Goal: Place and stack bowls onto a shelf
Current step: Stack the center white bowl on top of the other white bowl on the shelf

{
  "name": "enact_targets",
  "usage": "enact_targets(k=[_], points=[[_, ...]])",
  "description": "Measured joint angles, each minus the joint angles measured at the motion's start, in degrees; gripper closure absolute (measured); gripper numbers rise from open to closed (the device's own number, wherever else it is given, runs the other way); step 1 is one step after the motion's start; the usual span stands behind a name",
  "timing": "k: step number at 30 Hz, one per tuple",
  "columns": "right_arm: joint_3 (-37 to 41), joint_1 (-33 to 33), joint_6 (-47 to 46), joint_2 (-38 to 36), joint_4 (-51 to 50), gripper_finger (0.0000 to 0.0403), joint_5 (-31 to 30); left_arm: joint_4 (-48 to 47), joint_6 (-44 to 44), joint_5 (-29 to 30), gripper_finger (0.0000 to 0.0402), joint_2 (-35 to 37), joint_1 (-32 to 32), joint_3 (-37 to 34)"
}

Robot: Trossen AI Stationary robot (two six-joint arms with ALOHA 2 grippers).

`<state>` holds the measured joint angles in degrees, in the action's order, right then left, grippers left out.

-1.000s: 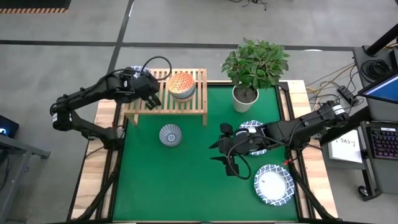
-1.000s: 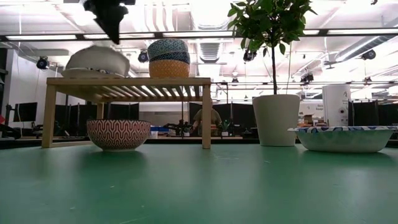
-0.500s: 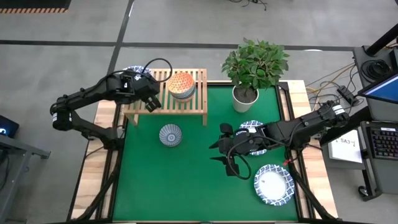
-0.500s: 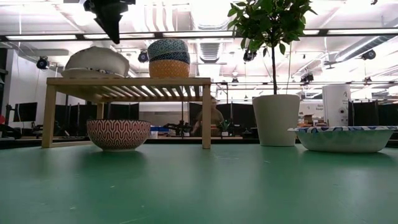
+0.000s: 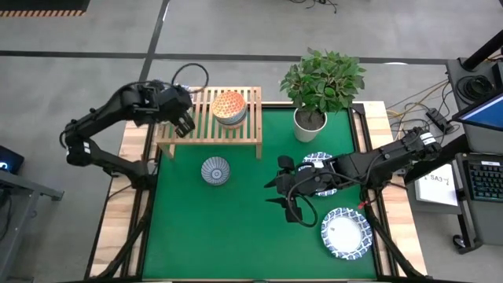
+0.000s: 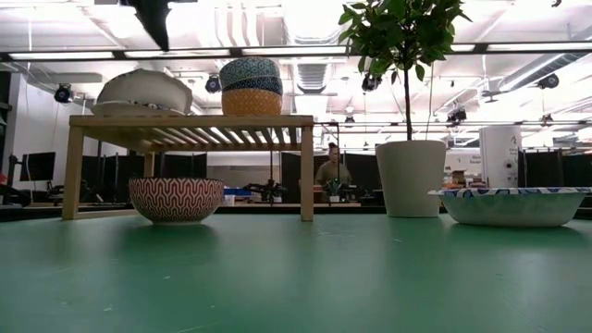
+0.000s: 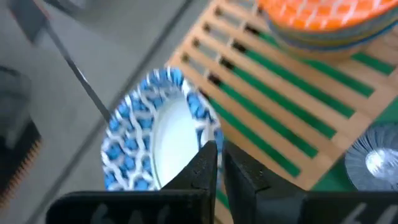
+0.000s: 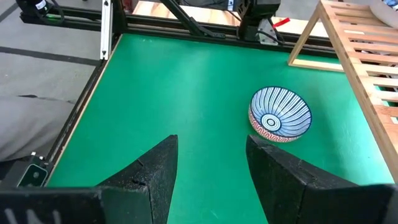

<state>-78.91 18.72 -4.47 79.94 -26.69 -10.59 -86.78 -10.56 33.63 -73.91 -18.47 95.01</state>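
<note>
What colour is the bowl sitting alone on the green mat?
The bowl is blue-striped inside, red-patterned outside; right wrist view.

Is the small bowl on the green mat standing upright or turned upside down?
Upright. The high view shows the small bowl's open striped inside facing up, and in the low view it rests on its narrow base with the wide rim on top.

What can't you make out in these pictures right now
- High view: the white bowl on the shelf is hidden under the left gripper.
- Low view: the left gripper is cut off by the top edge.
- High view: one blue-rimmed bowl is partly covered by the right gripper arm.
- Low view: the person behind is too small.
</note>
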Motion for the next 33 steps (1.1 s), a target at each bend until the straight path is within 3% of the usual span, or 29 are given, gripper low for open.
enact_targets(k=[5,11,14,17,22,27,33], points=[[0.0,0.0,-0.1,0.0,0.6,0.0223,0.0,-2.8,-2.2,-7.1,0.0386,0.0,-5.4,0.1],[0.0,0.0,-0.9,0.0,0.4,0.0223,0.0,-2.5,-0.4,-16.3,0.0316,0.2,-5.6,1.7],[0.0,0.0,-1.0,0.0,0.4,0.0223,0.0,-3.2,-0.2,-16.2,0.0291,0.2,-5.7,1.7],[0.0,0.0,-1.1,0.0,0.4,0.0223,0.0,-3.2,0.0,-14.2,0.0293,0.3,-5.7,1.0],[0.0,0.0,-1.6,0.0,0.4,0.0223,0.0,-2.6,-1.0,-8.5,0.0338,-0.1,-5.7,0.6],[0.1,0.0,-1.6,0.0,-0.1,0.0223,0.1,-2.0,-1.8,-8.8,0.0372,-0.1,-5.8,0.6],[0.1,0.0,-1.6,0.0,-0.1,0.0223,0.1,-1.9,-3.2,-10.2,0.0329,-0.1,-5.8,0.5]])
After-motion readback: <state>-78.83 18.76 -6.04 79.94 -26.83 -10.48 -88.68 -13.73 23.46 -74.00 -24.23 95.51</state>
